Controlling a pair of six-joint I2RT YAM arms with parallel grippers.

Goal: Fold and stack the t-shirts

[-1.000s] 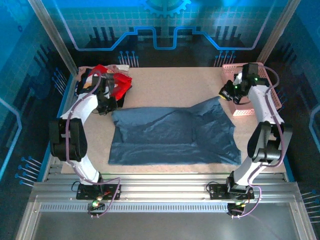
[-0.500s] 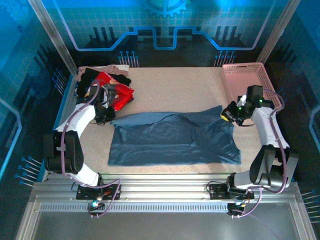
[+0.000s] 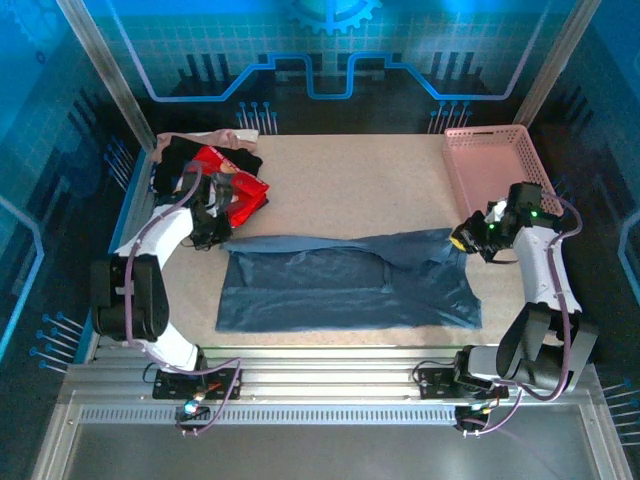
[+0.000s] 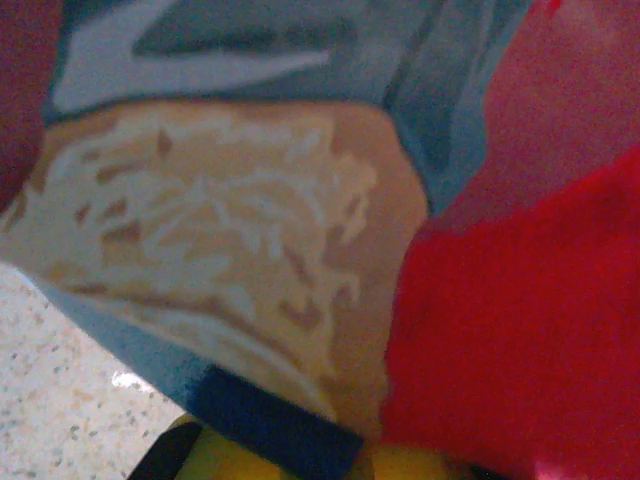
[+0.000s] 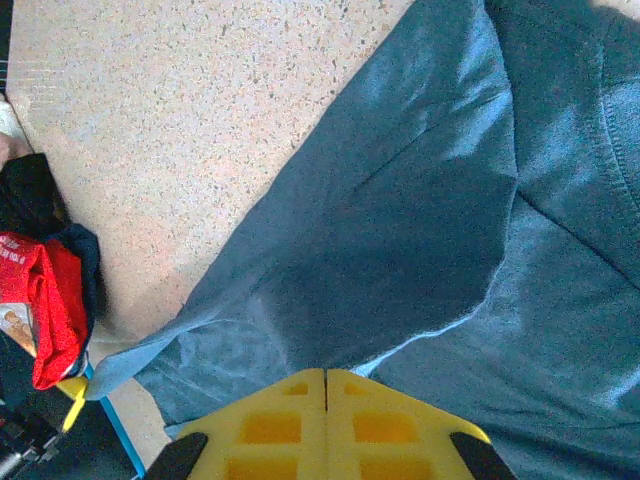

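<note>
- Right gripper (image 3: 468, 238): shut, clamped on the far right edge of the blue shirt (image 3: 350, 285).
- Left gripper (image 3: 214, 232): shut, apparently on its far left corner.
- Blue shirt: laid mid-table; first fold judged unfinished.
- Red shirt (image 3: 238, 188), other shirts (image 3: 190, 155): heaped far left, unfolded; nothing stacked.

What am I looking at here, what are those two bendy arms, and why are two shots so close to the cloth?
Those are two robot arms bolted to a table, each ending in a two-finger gripper. The wide picture comes from a fixed camera above and behind them; the close-ups come from cameras on the wrists. A blue t-shirt lies spread in the middle. The right gripper is shut on its far right corner; the left gripper seems to pinch the far left corner. Beside the left arm is a pile of shirts, a red one among them. A pink basket sits far right.
</note>
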